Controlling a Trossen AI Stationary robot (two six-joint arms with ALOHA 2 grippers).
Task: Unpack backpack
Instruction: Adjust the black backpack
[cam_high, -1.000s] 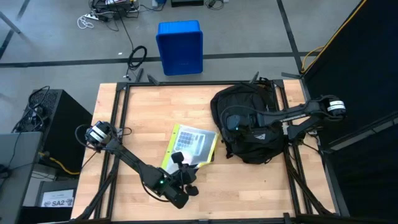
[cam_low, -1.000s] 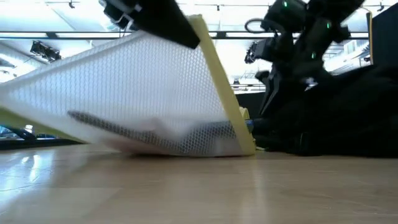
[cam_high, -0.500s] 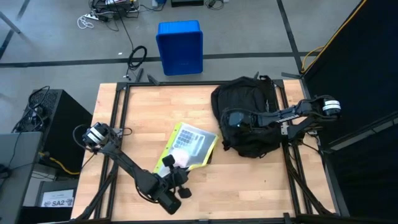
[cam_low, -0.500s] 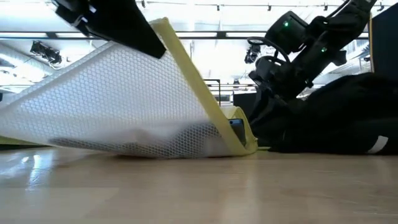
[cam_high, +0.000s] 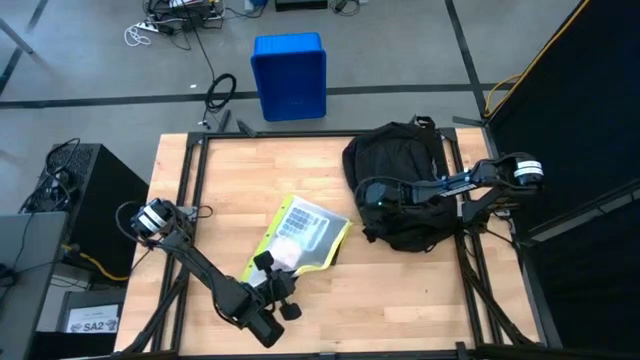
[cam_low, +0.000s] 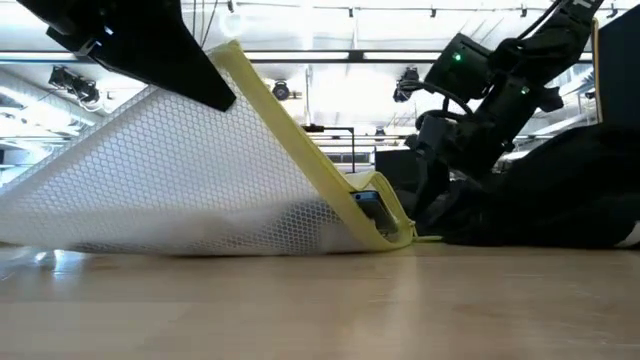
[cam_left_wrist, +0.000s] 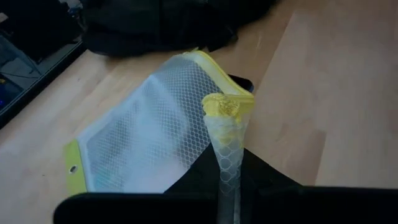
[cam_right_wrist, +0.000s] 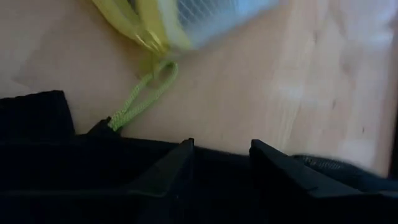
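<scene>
The black backpack (cam_high: 400, 190) lies at the table's far right. A mesh pouch with yellow edging (cam_high: 305, 232) lies beside it, toward the middle, and its far end (cam_low: 385, 225) rests on the wood while its near end is raised. My left gripper (cam_high: 268, 267) is shut on that raised near corner. My right gripper (cam_high: 372, 195) hovers over the backpack's left edge. Its fingers (cam_right_wrist: 183, 165) stand apart above the black fabric, and a yellow cord loop (cam_right_wrist: 143, 93) of the pouch lies just beyond them. My left gripper pinches the pouch's near corner (cam_left_wrist: 225, 118) between its two fingers, and the yellow edging bunches up there. It comes from the table's near-left side, slanting down. That corner is lifted, so the pouch slopes down to its far end on the table. Whether my right gripper touches the backpack cannot be told.
A blue bin (cam_high: 289, 75) stands on the floor beyond the table's far edge. A black curtain (cam_high: 590, 120) closes off the right side. Bare wood (cam_high: 215, 185) lies at the table's far left and along the near edge (cam_high: 400, 310).
My left gripper has drawn back toward the table's near-left corner and sunk a little, dragging the pouch away from the backpack with its raised corner now lower. My right gripper has gone down toward the backpack, whose lifted near part has settled flatter.
</scene>
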